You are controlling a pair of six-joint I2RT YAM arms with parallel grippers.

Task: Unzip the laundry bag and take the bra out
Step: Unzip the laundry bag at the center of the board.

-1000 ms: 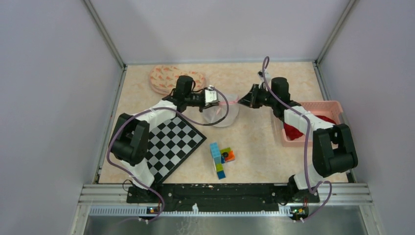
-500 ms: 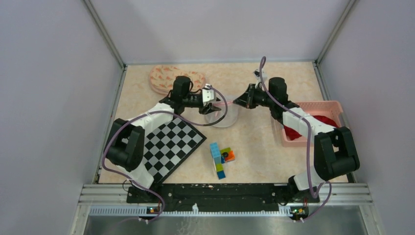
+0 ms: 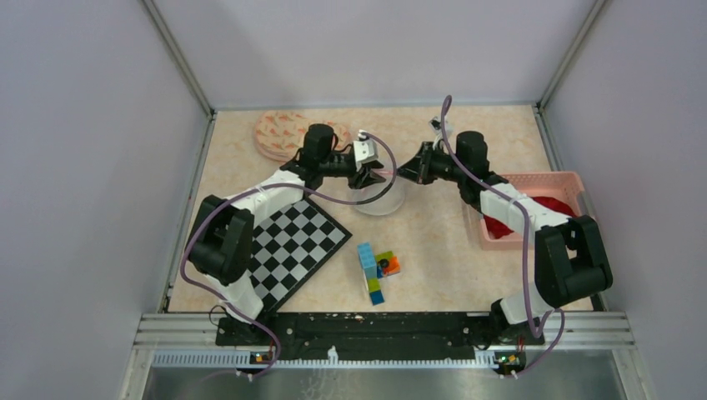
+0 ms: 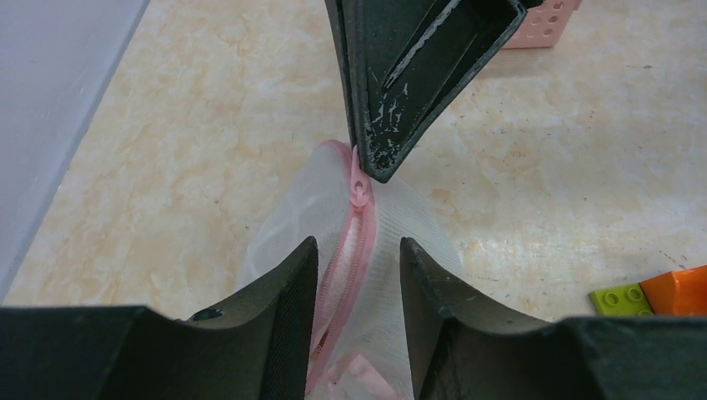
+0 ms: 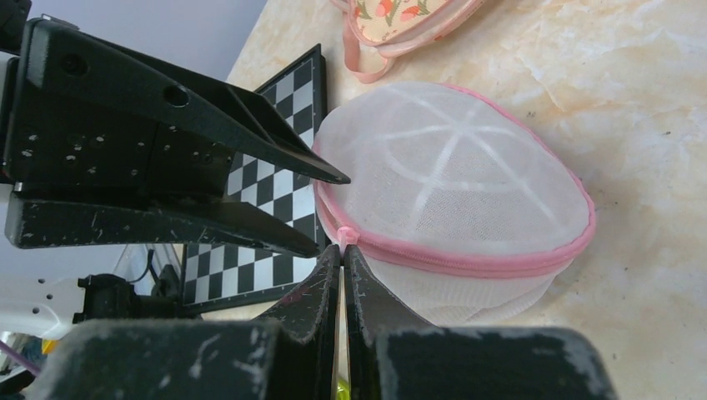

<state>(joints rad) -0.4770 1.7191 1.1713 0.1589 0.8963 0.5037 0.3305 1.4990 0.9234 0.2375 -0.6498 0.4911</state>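
The laundry bag (image 3: 379, 198) is a round white mesh pouch with a pink zipper, held up over mid-table by its zipper pull. My right gripper (image 3: 403, 172) is shut on the pink zipper pull (image 5: 346, 236), which also shows in the left wrist view as a zipper pull (image 4: 359, 190) under the right fingers (image 4: 400, 92). My left gripper (image 4: 358, 250) is open, its fingers straddling the zipper seam of the bag (image 4: 408, 225) without pinching it. Through the mesh I see only a pale pink strip (image 4: 396, 362); the bra is still to be taken out of the bag.
A floral padded garment with a pink strap (image 3: 283, 133) lies at the back left. A checkerboard (image 3: 296, 242) sits front left. Toy bricks (image 3: 377, 268) lie near the front centre. A pink basket (image 3: 575, 179) with red cloth stands at the right.
My left gripper has gone from shut to open, letting go of the bag's edge, and shifted slightly right. My right gripper has moved left with the zipper pull.
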